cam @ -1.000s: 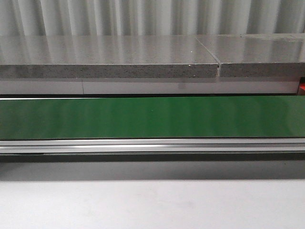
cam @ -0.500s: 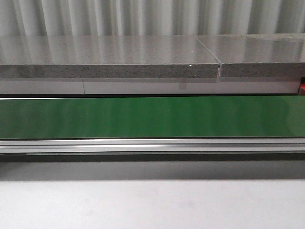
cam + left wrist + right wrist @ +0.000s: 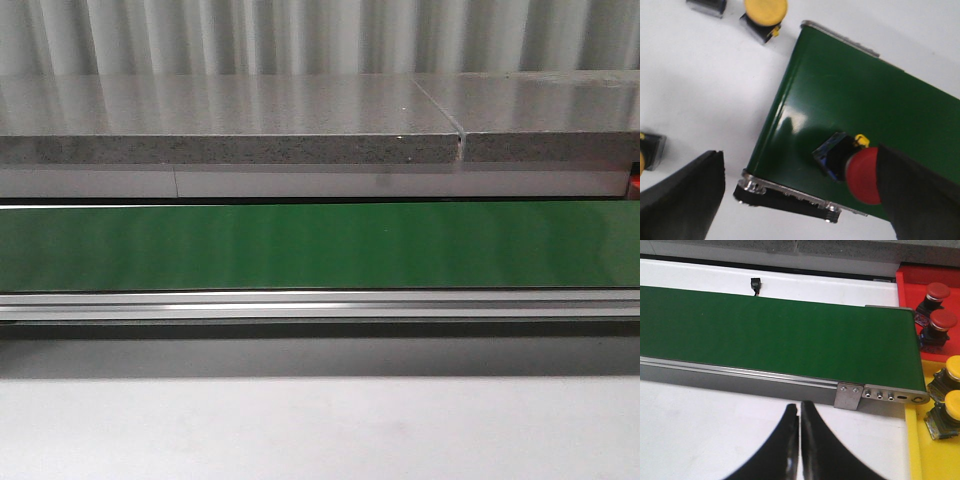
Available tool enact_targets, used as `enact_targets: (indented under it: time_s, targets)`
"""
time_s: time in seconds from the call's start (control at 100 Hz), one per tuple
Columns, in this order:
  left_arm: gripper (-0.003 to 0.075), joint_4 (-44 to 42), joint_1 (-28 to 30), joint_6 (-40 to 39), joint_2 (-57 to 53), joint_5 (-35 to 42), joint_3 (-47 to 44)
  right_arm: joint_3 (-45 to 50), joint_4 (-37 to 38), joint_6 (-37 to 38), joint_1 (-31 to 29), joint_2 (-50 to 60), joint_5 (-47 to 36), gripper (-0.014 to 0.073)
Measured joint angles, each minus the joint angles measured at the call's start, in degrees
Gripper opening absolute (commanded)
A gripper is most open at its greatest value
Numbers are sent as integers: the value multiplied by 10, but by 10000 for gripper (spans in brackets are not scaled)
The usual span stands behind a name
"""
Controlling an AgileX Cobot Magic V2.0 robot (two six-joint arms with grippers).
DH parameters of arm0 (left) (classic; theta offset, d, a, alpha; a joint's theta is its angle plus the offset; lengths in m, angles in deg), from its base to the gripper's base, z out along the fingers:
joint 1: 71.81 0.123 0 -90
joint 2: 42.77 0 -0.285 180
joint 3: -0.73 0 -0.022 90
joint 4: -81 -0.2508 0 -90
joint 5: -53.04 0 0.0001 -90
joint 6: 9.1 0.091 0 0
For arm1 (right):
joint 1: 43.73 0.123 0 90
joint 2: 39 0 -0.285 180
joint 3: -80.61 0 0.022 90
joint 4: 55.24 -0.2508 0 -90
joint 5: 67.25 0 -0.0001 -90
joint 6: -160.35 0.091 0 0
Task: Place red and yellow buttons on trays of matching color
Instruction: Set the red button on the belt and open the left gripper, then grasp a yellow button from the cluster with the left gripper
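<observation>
The left gripper [image 3: 800,200] has its fingers wide apart, and a red button [image 3: 860,167] lies on the green belt [image 3: 860,95] right beside one finger. The right gripper [image 3: 799,440] is pinched together, holding nothing, with the red tray [image 3: 912,277] and yellow tray [image 3: 917,450] off to its side.

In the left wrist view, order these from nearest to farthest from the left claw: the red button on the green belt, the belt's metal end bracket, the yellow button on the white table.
1. Red round button, on the green belt, beside one finger of the left claw.
2. Metal end bracket, at the belt's end.
3. Yellow round button, off the belt on the white table.
</observation>
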Motion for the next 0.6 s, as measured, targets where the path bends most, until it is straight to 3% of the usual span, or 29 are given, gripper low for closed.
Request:
enact_targets:
  time_s: [0.27,0.6]
  targets:
    - [599,-44,77,-4,-1,-51,-18,0,0,0,0,0,0,23]
    - [599,-82,122,-19,-1,-60,-46,0,0,0,0,0,0,23]
